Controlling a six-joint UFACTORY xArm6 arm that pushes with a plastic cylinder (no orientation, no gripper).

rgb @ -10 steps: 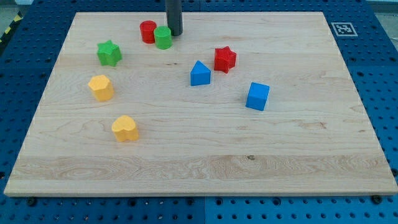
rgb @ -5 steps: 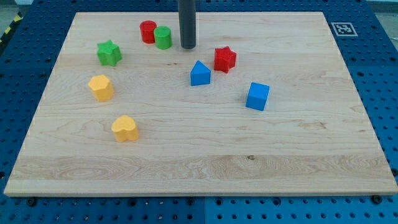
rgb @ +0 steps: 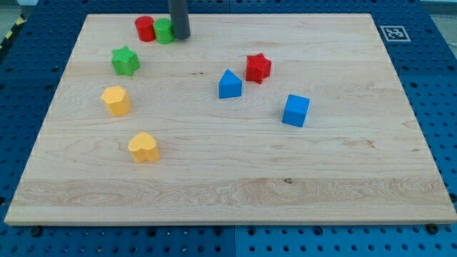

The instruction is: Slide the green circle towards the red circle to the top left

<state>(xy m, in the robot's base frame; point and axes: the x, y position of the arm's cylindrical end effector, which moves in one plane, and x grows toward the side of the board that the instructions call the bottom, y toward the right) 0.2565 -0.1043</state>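
Note:
The green circle (rgb: 164, 31) sits near the board's top edge, touching the red circle (rgb: 146, 28) on its left. My tip (rgb: 180, 36) is against the green circle's right side. The rod rises out of the view's top.
A green star (rgb: 125, 61), a yellow block (rgb: 116, 100) and a yellow heart (rgb: 143, 147) lie down the left side. A blue triangle (rgb: 229, 84), a red star (rgb: 258, 68) and a blue cube (rgb: 295, 110) lie right of centre. The wooden board (rgb: 235, 178) lies on a blue pegboard.
My tip swung out to the right, then came back against the green circle. The green and red circles have both slid up and to the left together.

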